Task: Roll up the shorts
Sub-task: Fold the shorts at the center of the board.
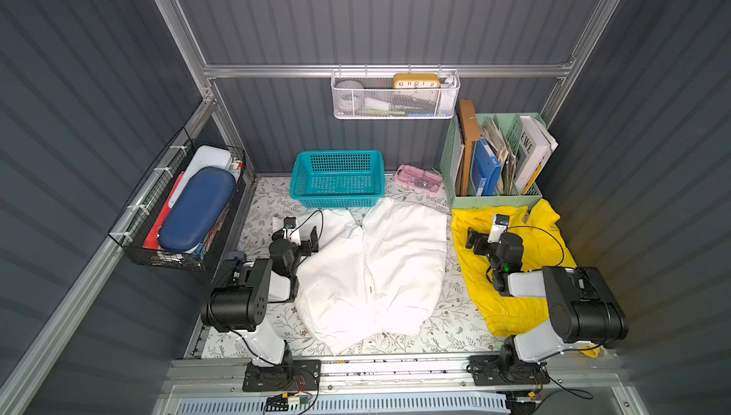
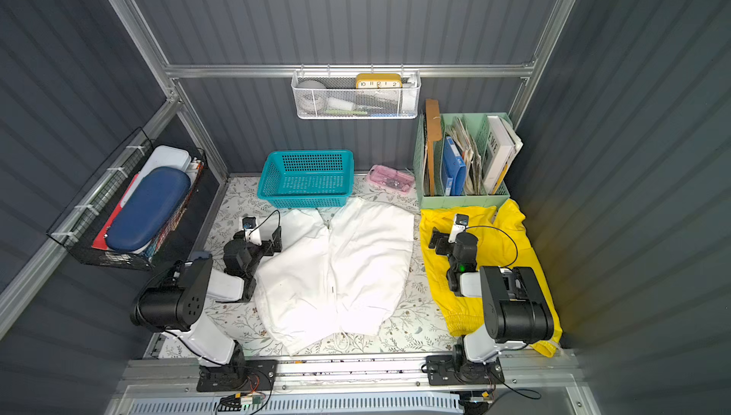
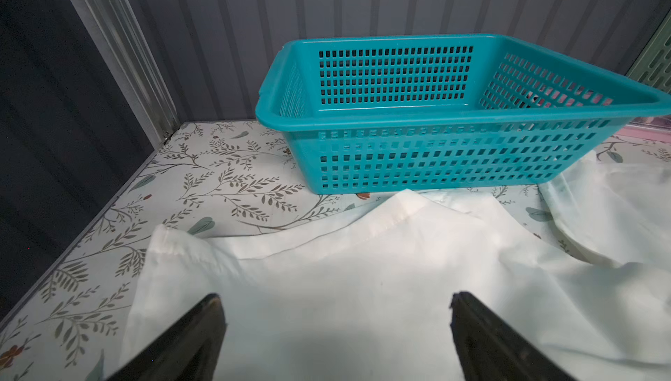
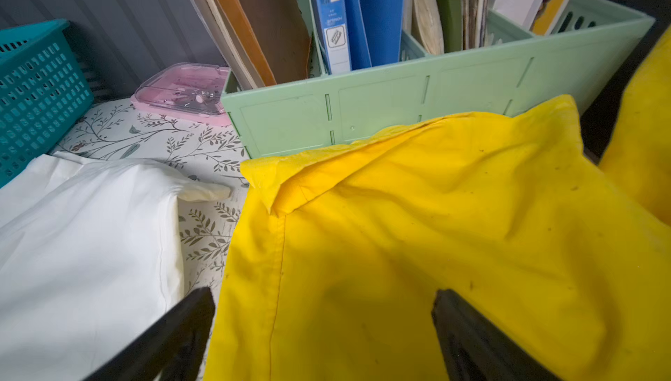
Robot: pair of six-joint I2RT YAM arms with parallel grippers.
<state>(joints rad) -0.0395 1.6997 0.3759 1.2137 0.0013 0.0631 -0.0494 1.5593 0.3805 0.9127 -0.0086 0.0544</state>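
Observation:
The white shorts [image 1: 375, 266] [image 2: 340, 266] lie spread flat mid-table, legs toward the back. The yellow shorts [image 1: 542, 243] [image 2: 498, 247] lie flat at the right, gathered waistband near the front, partly hidden under the right arm. My left gripper [image 1: 296, 231] [image 2: 259, 233] [image 3: 336, 297] hovers open over the white pair's left leg [image 3: 363, 270], nothing between its fingers. Above the yellow pair's left leg [image 4: 417, 215], my right gripper [image 1: 488, 231] [image 2: 453, 233] [image 4: 324, 292] stands open and holds nothing. The white shorts [image 4: 83, 234] also show beside it in the right wrist view.
A teal basket [image 1: 336, 193] [image 3: 435, 165] stands at the back just beyond the white legs. A green file organizer [image 1: 494, 199] [image 4: 363, 114] with books borders the yellow legs. A pink case [image 1: 419, 179] lies between them. Wire baskets hang on the left wall [image 1: 178, 211] and back wall [image 1: 395, 100].

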